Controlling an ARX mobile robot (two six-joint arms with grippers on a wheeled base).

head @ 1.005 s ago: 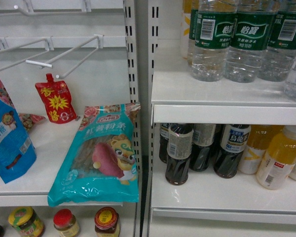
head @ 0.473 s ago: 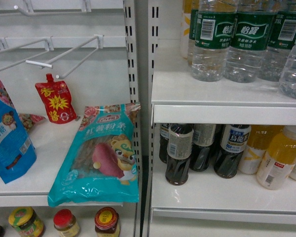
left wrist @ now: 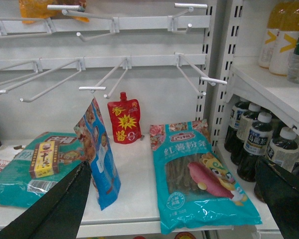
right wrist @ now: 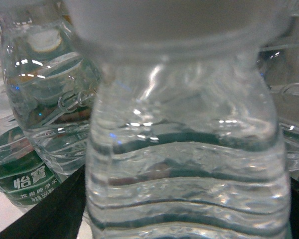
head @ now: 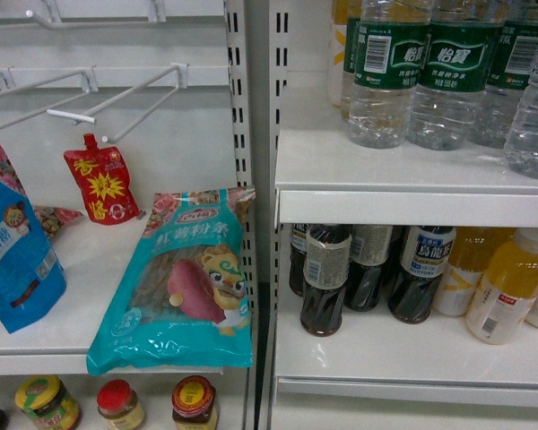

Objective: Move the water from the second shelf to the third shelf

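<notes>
r hand [right wrist: 187, 219] straddling water [right wrist: 187, 164], neighbors crowd both sides

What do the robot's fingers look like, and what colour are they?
Only bits show. In the left wrist view, the left tool has two flat, matte black fingers that widen toward the picture's bottom corners. In the right wrist view, the right tool's fingers are also plain black. No cables, markings or arm parts can be seen in any view.

White shelving, two bays.
Upper right shelf [head: 386, 166] carries water bottles [head: 386, 76]; lower shelf [head: 386, 354] carries oolong tea and juice bottles [head: 325, 279]; left shelf [head: 72, 296] carries snack bags [head: 184, 282].
</notes>
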